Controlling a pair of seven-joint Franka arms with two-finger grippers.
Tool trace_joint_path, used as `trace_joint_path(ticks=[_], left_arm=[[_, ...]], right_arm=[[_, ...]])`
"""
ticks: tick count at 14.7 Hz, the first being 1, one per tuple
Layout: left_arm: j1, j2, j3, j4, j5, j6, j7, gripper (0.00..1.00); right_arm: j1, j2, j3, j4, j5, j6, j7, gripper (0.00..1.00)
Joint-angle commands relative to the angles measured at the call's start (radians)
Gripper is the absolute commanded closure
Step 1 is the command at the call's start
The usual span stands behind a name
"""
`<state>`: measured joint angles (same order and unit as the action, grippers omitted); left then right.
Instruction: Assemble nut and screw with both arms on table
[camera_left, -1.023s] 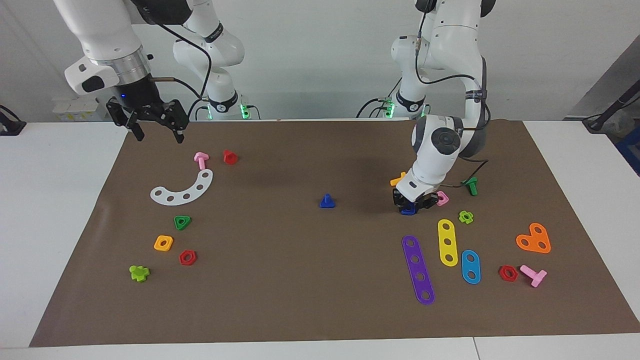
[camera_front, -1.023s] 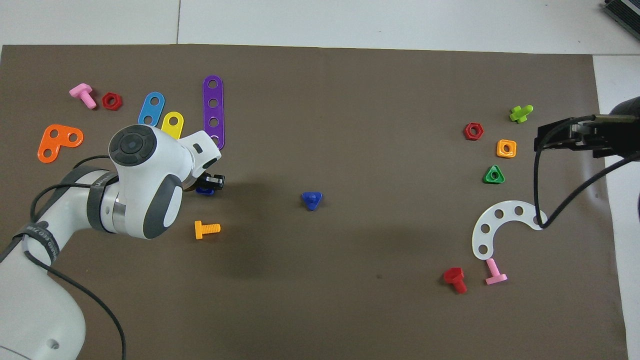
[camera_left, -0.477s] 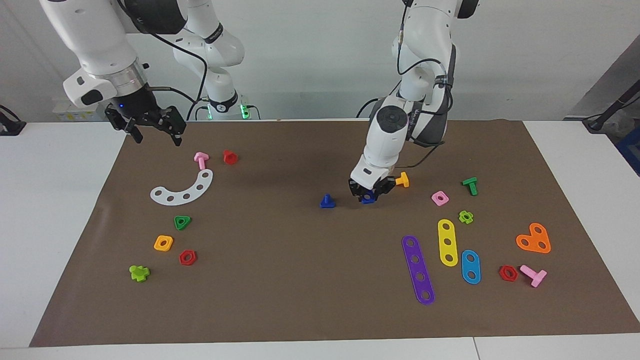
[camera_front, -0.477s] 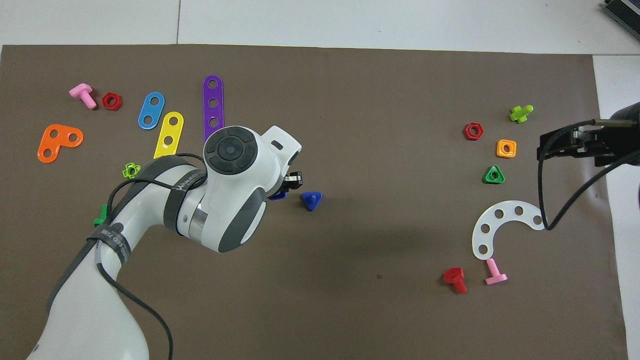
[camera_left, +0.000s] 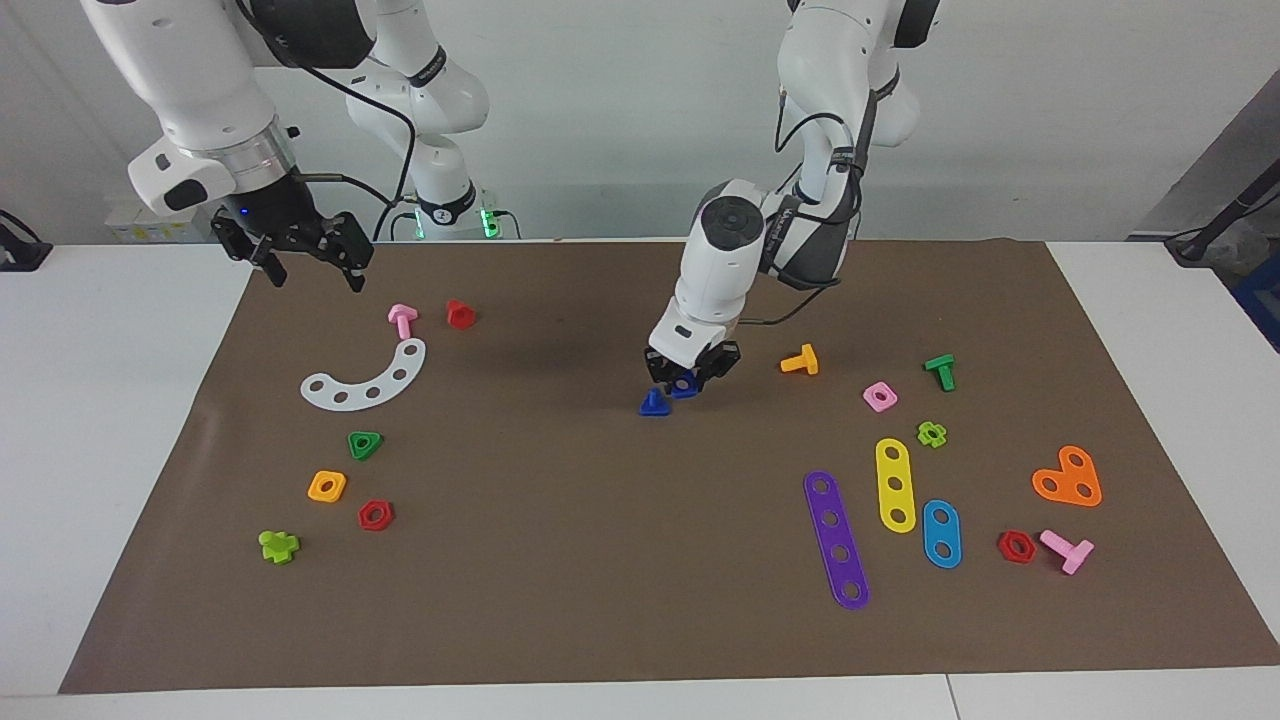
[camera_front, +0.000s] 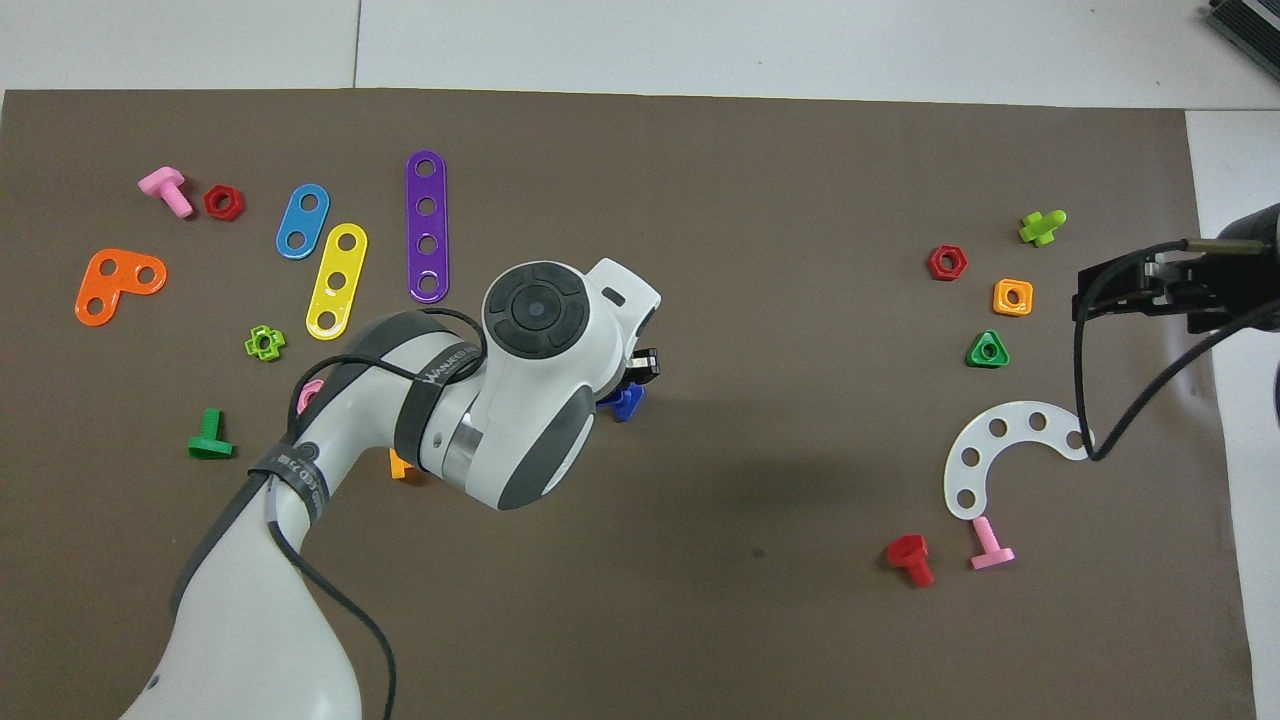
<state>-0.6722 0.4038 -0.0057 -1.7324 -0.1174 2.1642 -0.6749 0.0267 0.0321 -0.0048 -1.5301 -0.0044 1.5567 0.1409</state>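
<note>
From my remote station I see the table (camera_left: 120, 420) first, white, with the brown mat (camera_left: 600, 560) covering most of it. My left arm (camera_left: 745, 250) reaches to the middle of the mat; in the overhead view its white body (camera_front: 520, 400) hides much of what is under it, and the arm is cut off at the bottom edge. My right arm (camera_left: 190, 100) waits high over the mat at its own end, away from the robots' edge; in the overhead view only its black hand shows, cut by the picture edge.

The left gripper (camera_left: 688, 377) is low over the mat centre, and its fingers are closed around the nut (camera_left: 685, 386), the dark-blue one. Only a small blue part of the nut shows between the fingers, so I cannot see its hole. The right gripper (camera_left: 312, 268) hangs in the air with its fingers spread wide, holding nothing.

The screw (camera_left: 654, 402) stands on its flat triangular head at the mat centre, shank up, just beside the held nut. From the facing view I cannot tell whether nut and screw touch. In the overhead view the screw (camera_front: 626, 402) is half covered by the left arm.

The orange bolt (camera_left: 801, 360) lies toward the left arm's end; from overhead it is almost hidden under the arm.
</note>
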Motion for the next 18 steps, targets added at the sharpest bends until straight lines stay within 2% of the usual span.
trace_joint_path(ticks=[1,6,11,14,15,16,17,18], left_arm=[[-0.017,0.026,0.016,0.02,-0.016,0.017,-0.006,1.0],[-0.02,0.026,0.016,-0.006,-0.013,0.005,-0.005,1.0],[-0.038,0.026,0.016,-0.067,-0.013,0.077,-0.005,1.0],[-0.036,0.026,0.018,-0.07,-0.011,0.082,-0.005,1.0],[-0.036,0.026,0.018,-0.069,-0.011,0.085,-0.005,0.63],[-0.036,0.026,0.019,-0.067,-0.01,0.089,-0.005,0.14],[-0.038,0.026,0.019,-0.062,-0.008,0.086,-0.005,0.0],[-0.037,0.026,0.019,-0.058,-0.007,0.079,-0.005,0.0]], right_arm=[[-0.014,-0.018,0.006,-0.019,0.026,-0.006,-0.034,0.0],[-0.014,-0.018,0.006,-0.019,0.026,-0.006,-0.034,0.0],[-0.014,-0.018,0.006,-0.019,0.026,-0.006,-0.034,0.0],[-0.014,-0.018,0.006,-0.019,0.026,-0.006,-0.034,0.0],[-0.014,-0.018,0.006,-0.019,0.026,-0.006,-0.034,0.0],[-0.014,-0.018,0.006,-0.019,0.026,-0.006,-0.034,0.0],[-0.014,-0.018,0.006,-0.019,0.026,-0.006,-0.034,0.0],[-0.014,-0.018,0.006,-0.019,0.026,-0.006,-0.034,0.0]])
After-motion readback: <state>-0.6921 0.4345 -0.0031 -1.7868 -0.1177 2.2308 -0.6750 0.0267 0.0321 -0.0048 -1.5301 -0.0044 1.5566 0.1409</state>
